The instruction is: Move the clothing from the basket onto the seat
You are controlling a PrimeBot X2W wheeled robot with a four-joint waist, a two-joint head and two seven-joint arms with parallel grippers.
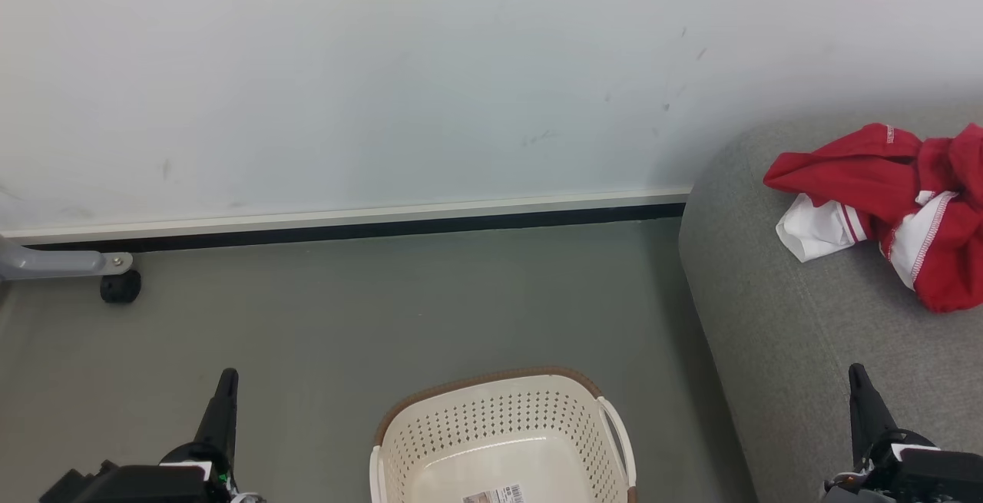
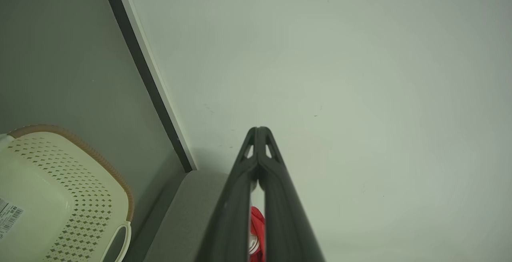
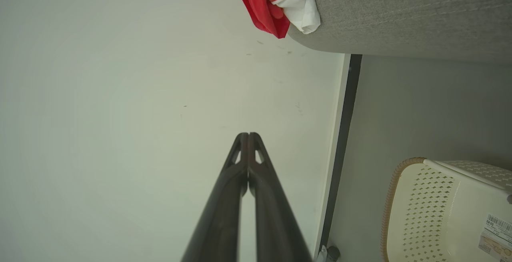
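Note:
The red and white clothing (image 1: pixel 898 207) lies crumpled on the light grey seat (image 1: pixel 776 334) at the right of the head view. The cream basket (image 1: pixel 503 438) with its brown rim stands on the floor at the bottom centre, and only a label shows inside it. My left gripper (image 1: pixel 227 374) points up at the lower left, shut and holding nothing. My right gripper (image 1: pixel 856 370) rises over the seat's front at the lower right, also shut and holding nothing. The left wrist view shows my left gripper (image 2: pixel 259 129) with tips touching, and the right wrist view my right gripper (image 3: pixel 248 135) likewise, with the clothing (image 3: pixel 276 0) on the seat (image 3: pixel 408 14).
A pale wall (image 1: pixel 345 81) with a dark skirting strip (image 1: pixel 345 230) runs behind the grey-green floor (image 1: pixel 345 319). A grey metal leg with a black castor (image 1: pixel 119 286) stands at the far left by the wall.

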